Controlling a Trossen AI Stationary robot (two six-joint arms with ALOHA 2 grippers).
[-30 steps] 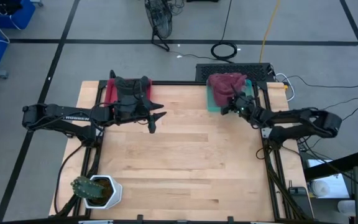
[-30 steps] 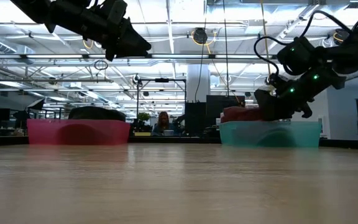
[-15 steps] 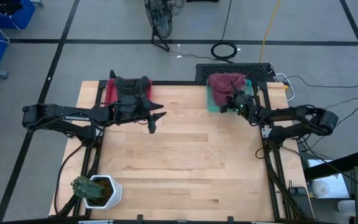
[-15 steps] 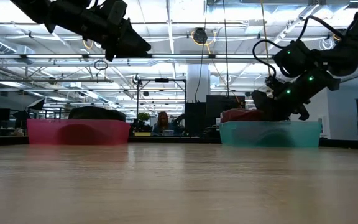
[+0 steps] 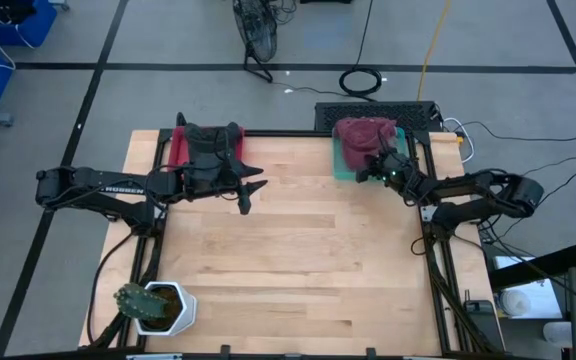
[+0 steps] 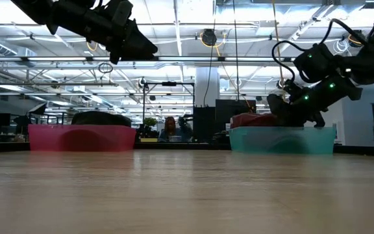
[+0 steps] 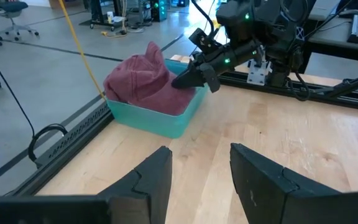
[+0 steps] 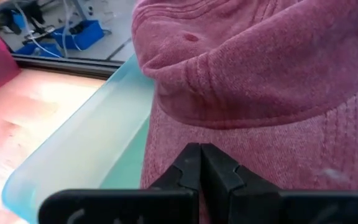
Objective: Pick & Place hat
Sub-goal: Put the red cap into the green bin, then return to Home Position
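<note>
Since half a second ago the right gripper (image 5: 373, 172) is sitting a touch lower at the near rim of the teal translucent plastic bin (image 5: 341, 168), while the left arm is showing no shift at all. That bin, at the far right of the pale wooden butcher-block table (image 5: 298, 260), is holding a maroon fabric cap (image 5: 360, 134) — soft, faded cloth with stitched seams and a small eyelet, heaped above the bin's walls. In the right wrist view the right gripper's dark fingers (image 8: 201, 167) are pressed tip to tip with no gap, resting against the cap's cloth just inside the bin's smooth wall (image 8: 86, 152); whether any fabric is pinched between them cannot be told. At the far left a pink translucent plastic bin (image 5: 176, 152) is carrying a dark, rounded item (image 6: 100, 117), largely hidden from above by the left arm. The left gripper (image 5: 245, 200) is hanging above the table just in front of that bin, its angular black fingers (image 7: 257, 174) standing partly apart and holding nothing. Near the table's front left corner a white pot with a green spiky plant (image 5: 151, 304) is standing.
</note>
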